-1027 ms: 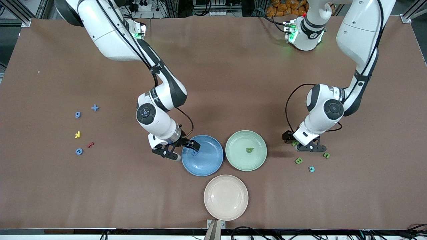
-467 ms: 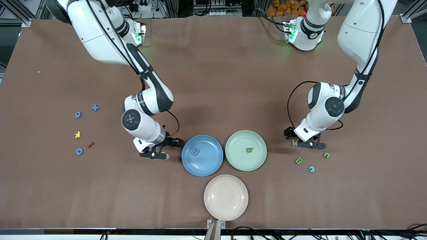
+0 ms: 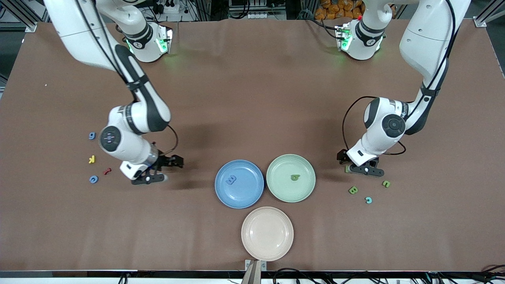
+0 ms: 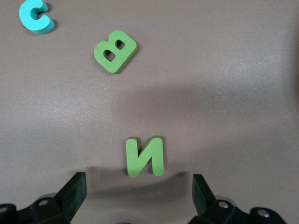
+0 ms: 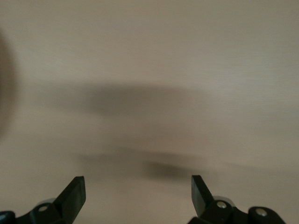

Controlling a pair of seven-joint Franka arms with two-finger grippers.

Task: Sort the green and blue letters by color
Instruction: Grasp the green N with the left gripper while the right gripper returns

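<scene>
A blue letter (image 3: 231, 180) lies in the blue plate (image 3: 248, 197) and a green letter (image 3: 295, 177) in the green plate (image 3: 303, 189). My right gripper (image 3: 162, 170) is open and empty over bare table (image 5: 149, 70), between the blue plate and a blue g (image 3: 92, 135) and a blue o (image 3: 93, 179). My left gripper (image 3: 356, 165) hangs open just above a green N (image 4: 145, 156), which lies a little ahead of the fingertips. Near it are a green B (image 4: 115, 51), a teal C (image 4: 36, 16) and another green letter (image 3: 386, 184).
A yellow k (image 3: 91, 159) and a red squiggly piece (image 3: 107, 171) lie among the blue letters at the right arm's end. An empty pink plate (image 3: 267, 233) stands nearer to the front camera than the blue and green plates.
My right gripper left the blue letter in the blue plate and swung away toward the right arm's end of the table. The left gripper barely shifted over the green N.
</scene>
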